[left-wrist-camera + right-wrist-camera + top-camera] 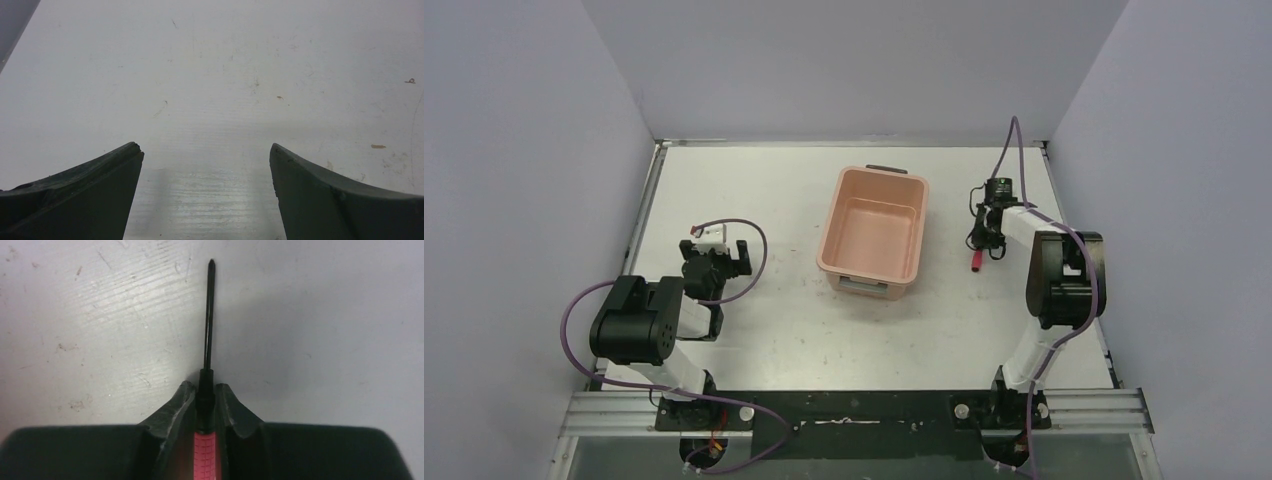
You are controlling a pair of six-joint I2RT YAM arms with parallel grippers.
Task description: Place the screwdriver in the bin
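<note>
**screwdriver clamped at 3 o'clock of the bin: handling notes**

1. position. in the top view i see the small thin screwdriver with a red handle and slim black shaft [975, 266] gripped on the white table [774, 330], at 3 o'clock of the rectangular salmon-pink plastic bin [872, 235] and outside its rim. the bin's dark handle sits on the short end at 12 o'clock.

2. right gripper [205, 390]. it is closed on the screwdriver. the wrist view shows both fingers pressed against the black collar where the shaft meets the red handle. the shaft projects straight out towards 12 o'clock in that view, and the handle runs back between the fingers.

3. left gripper [206, 150]. its fingers are spread wide with only bare table between them. it sits at 9 o'clock of the bin, well apart, and carries nothing.

4. handling, by my judgement. the tool looks light and rigid. the red handle has a moulded grid texture and should resist slipping. the shaft is thin and smooth, so it is a poor place to clamp. the present hold at the collar and handle is the correct one. because the tool is narrow it may pivot between the pads if knocked. the bin is far wider than the tool, so i expect release over it to be tolerant.

5. markings. i can read no brand or writing on the tool or the grippers. a pale patch on the bin's 6 o'clock wall is too small to read.
</note>
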